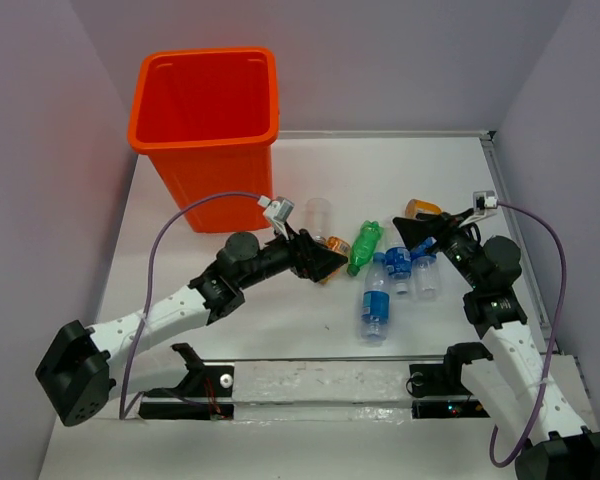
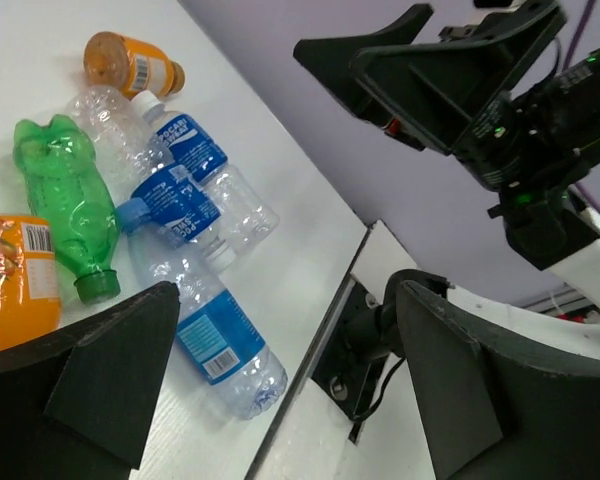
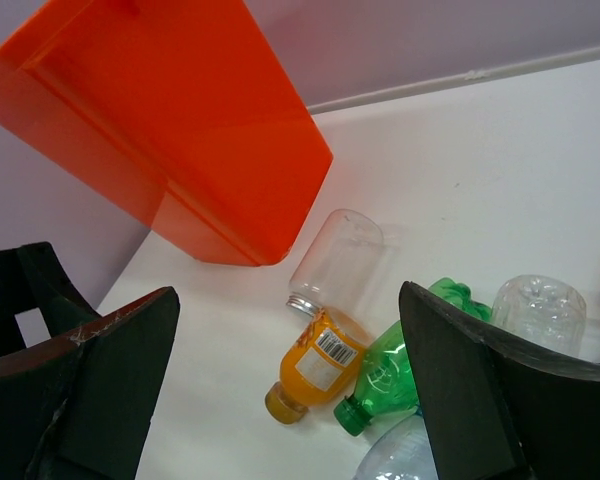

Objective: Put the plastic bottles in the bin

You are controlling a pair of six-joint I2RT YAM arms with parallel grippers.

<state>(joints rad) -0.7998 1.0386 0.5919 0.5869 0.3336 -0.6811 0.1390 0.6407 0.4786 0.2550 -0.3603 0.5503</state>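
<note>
From where I stand nothing looks binned yet: the left pincer (image 1: 325,262) and right pincer (image 1: 408,235) both hang spread and empty, the plastic bottles (image 1: 375,300) lie on the worktop (image 1: 300,325) between them, and the bin (image 1: 205,140) stands beyond the left one.

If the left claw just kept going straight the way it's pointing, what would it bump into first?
Most likely the right arm, ahead of the open left gripper; the bottles lie below its path. Depth is unclear.
</note>
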